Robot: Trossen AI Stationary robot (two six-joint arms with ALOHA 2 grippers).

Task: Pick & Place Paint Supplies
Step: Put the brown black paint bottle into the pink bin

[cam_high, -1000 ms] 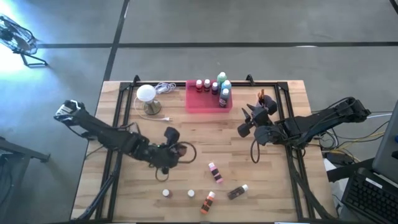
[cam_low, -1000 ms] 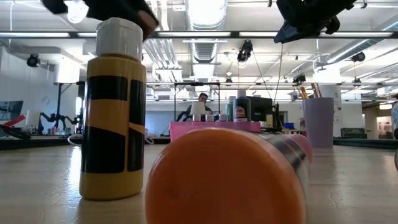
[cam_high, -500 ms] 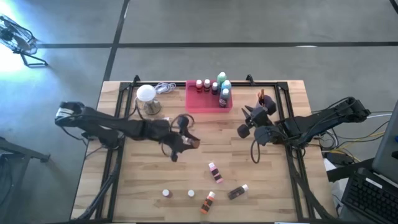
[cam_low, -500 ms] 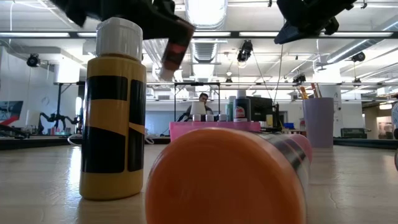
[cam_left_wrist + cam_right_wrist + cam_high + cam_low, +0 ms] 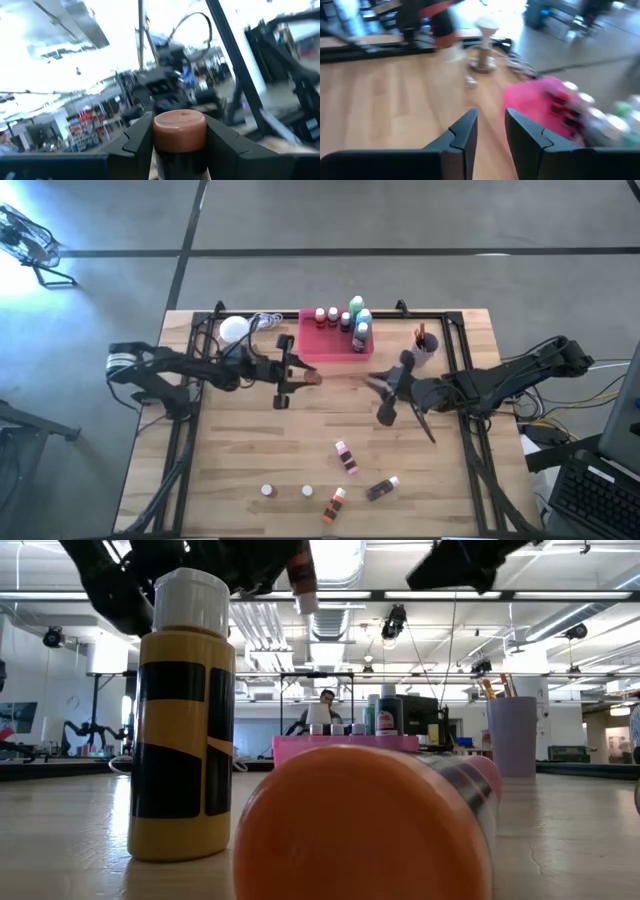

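Note:
My left gripper (image 5: 300, 377) hangs in the air just in front of the pink tray (image 5: 322, 352), shut on a small brown bottle (image 5: 179, 131). The low view shows this bottle (image 5: 303, 578) high up, its white end lowest. Right of the tray my right gripper (image 5: 375, 381) hovers with a narrow gap and nothing between its fingers (image 5: 465, 132). More bottles remain on the near table: a pink one (image 5: 345, 457), a brown one (image 5: 382, 489) and an orange one (image 5: 333, 503) lie on their sides. Two white-capped ones (image 5: 267, 490) (image 5: 307, 491) stand upright. My left gripper pinches the brown bottle between its two fingers (image 5: 137, 140), one on each side of the body just below its round brown end (image 5: 179, 125). The fingers reach about level from the table's left. The bottle is lifted clear of the table.
Several bottles stand in the pink tray's far right part (image 5: 355, 320). A white globe lamp (image 5: 235, 330) with its cord is far left. A purple cup with brushes (image 5: 425, 345) stands right of the tray. A yellow-and-black bottle (image 5: 180, 720) and the orange bottle's base fill the low view.
My left gripper has carried the brown bottle from above the table's middle toward the far edge and the pink tray, swinging from pointing down to roughly level; the bottle stays clear of the table. My right gripper has turned and moved a little toward the near side and the table's left.

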